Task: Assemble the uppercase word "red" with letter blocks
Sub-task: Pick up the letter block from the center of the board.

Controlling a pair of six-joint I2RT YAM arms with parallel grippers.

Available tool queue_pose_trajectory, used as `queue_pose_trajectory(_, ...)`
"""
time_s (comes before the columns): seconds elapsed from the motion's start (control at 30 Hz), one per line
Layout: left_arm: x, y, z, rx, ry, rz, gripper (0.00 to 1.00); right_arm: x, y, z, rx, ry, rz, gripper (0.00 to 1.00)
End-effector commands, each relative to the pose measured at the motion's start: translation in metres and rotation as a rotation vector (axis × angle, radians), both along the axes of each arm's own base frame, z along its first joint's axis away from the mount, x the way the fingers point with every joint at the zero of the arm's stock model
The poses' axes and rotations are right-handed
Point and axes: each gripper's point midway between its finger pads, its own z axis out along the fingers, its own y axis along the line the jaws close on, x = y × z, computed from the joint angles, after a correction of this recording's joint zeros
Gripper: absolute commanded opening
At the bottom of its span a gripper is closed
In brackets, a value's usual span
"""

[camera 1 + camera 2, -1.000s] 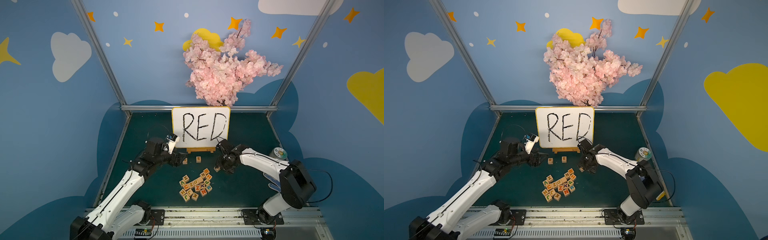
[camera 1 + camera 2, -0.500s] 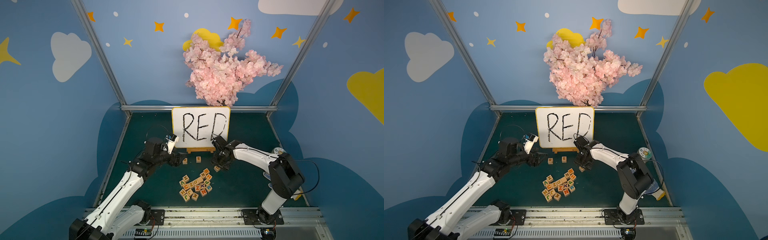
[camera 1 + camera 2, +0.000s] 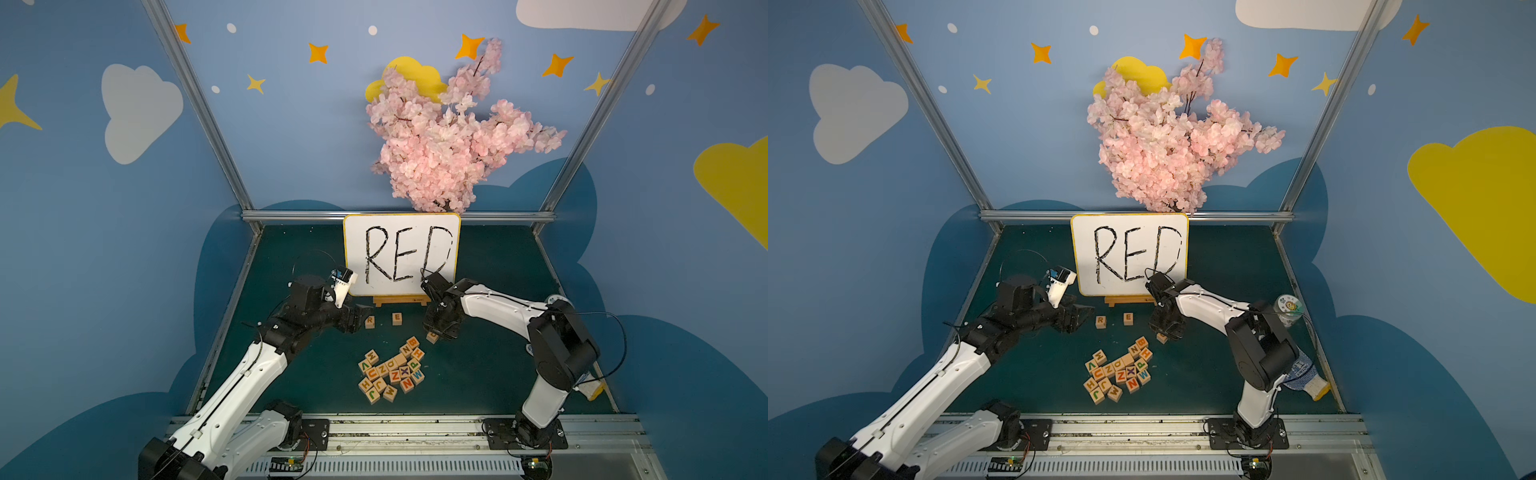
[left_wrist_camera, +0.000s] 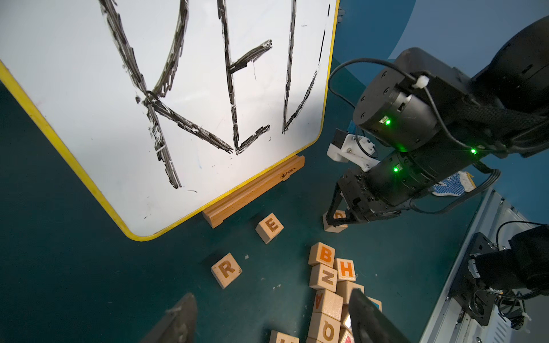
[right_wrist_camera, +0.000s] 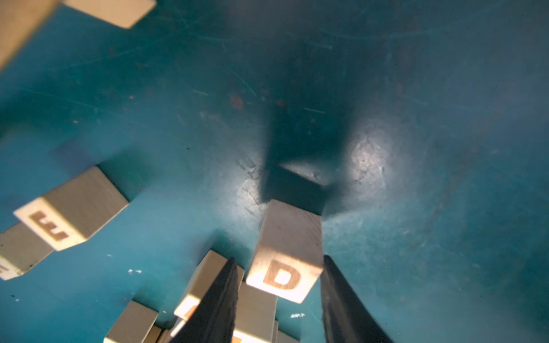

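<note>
- Three letter blocks (image 3: 397,328) sit apart from the heap. The R block (image 3: 370,321) and the E block (image 3: 397,319) lie side by side without touching, just in front of the whiteboard (image 3: 401,253), below its handwritten R and E. The D block (image 3: 432,337) sits farther out from the whiteboard, off its D-side corner and out of line with the other two.
- The right gripper (image 5: 278,258) reaches down over the D block. Its black fingers (image 5: 341,297) bracket the cube, one touching an edge and the other a sliver away. Whether they clamp it cannot be told.
- The left gripper (image 4: 271,295) hovers off the whiteboard's R-side lower corner, just beside the R block, with its fingers spread and nothing between them.
- A loose heap of other blocks (image 3: 390,374) lies farther out in front of the whiteboard. Its B and H cubes are nearest the D block, and pale cubes crowd close behind one right finger.
- The blocks are pale wooden cubes with visible grain, crisp edges and orange, green, blue or red letters.
- The whiteboard is glossy, round-cornered and yellow-rimmed, with streaky black marker strokes. It leans in a slotted light-wood stand (image 4: 252,191).
- The tabletop (image 3: 498,374) is a dark green matt sheet, scuffed and scratched.
- A pink blossom branch (image 3: 449,141) rises behind the whiteboard. A white glove with blue dots (image 3: 1304,376) lies well off its D side.
</note>
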Motion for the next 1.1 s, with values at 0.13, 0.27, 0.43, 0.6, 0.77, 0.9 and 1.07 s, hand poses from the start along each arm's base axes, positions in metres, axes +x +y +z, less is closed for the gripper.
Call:
queue_pose_trajectory(0.13, 0.001, 0.001, 0.002, 0.003, -0.007, 0.0, 0.8, 0.001, -0.011, 0.002, -0.119, 0.003, 0.078, 0.38)
queue_pose_trajectory(0.27, 0.001, 0.001, 0.001, 0.004, -0.006, 0.002, 0.8, 0.001, -0.008, 0.005, -0.147, -0.001, 0.124, 0.44)
queue_pose_trajectory(0.43, 0.001, 0.002, 0.002, 0.005, -0.009, 0.005, 0.8, 0.0, -0.003, 0.002, -0.157, 0.01, 0.152, 0.47)
queue_pose_trajectory(0.6, 0.001, 0.003, 0.002, 0.008, -0.01, 0.006, 0.8, -0.002, -0.002, -0.002, -0.156, 0.02, 0.15, 0.46)
queue_pose_trajectory(0.77, 0.001, 0.003, 0.002, 0.008, -0.01, 0.006, 0.8, -0.002, -0.002, -0.005, -0.162, 0.022, 0.155, 0.42)
queue_pose_trajectory(0.9, 0.001, 0.002, 0.001, 0.008, -0.009, 0.005, 0.8, -0.003, -0.002, -0.007, -0.182, 0.023, 0.17, 0.38)
queue_pose_trajectory(1.07, 0.002, 0.002, 0.001, 0.01, -0.007, 0.005, 0.79, -0.005, -0.004, -0.013, -0.206, 0.031, 0.18, 0.34)
